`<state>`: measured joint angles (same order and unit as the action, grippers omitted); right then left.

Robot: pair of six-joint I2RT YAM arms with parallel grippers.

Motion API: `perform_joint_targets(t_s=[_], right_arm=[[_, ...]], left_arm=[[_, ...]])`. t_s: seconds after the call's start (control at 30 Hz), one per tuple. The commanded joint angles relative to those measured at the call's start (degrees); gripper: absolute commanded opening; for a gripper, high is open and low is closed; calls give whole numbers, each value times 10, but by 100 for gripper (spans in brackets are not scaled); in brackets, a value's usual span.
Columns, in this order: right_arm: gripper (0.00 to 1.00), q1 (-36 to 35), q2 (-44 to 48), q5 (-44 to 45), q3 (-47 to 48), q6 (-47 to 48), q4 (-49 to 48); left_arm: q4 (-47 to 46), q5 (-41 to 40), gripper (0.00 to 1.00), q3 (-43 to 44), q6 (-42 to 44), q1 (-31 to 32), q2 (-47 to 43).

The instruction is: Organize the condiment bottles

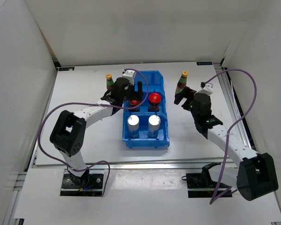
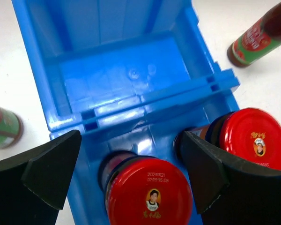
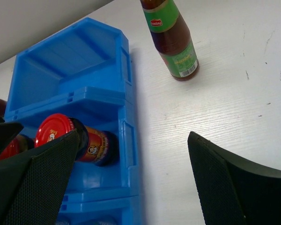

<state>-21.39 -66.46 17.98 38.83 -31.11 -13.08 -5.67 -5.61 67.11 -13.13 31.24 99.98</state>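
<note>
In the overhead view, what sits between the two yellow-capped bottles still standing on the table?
The far, empty compartment of the blue bin lies between the left bottle and the right bottle. The left gripper also hangs there, open over a red-lidded jar.

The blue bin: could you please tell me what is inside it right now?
The blue bin holds two white bottles in its near compartment and two red-lidded jars in the middle. The far compartment looks empty. The left tool partly covers the left jar from overhead.
</note>
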Motion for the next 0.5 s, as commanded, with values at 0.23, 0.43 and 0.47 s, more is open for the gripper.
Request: perform_joint_targets(t_s=[0.23,0.43,0.47], right_arm=[[100,2,92,-33,114,98,155],[100,20,49,-50,170,225,155],[100,37,10,-69,190,242,175]], left_arm=[[14,-80,100,15,13,3,-89],[155,-175,100,22,49,8,-216],[174,-192,100,12,50,8,-236]])
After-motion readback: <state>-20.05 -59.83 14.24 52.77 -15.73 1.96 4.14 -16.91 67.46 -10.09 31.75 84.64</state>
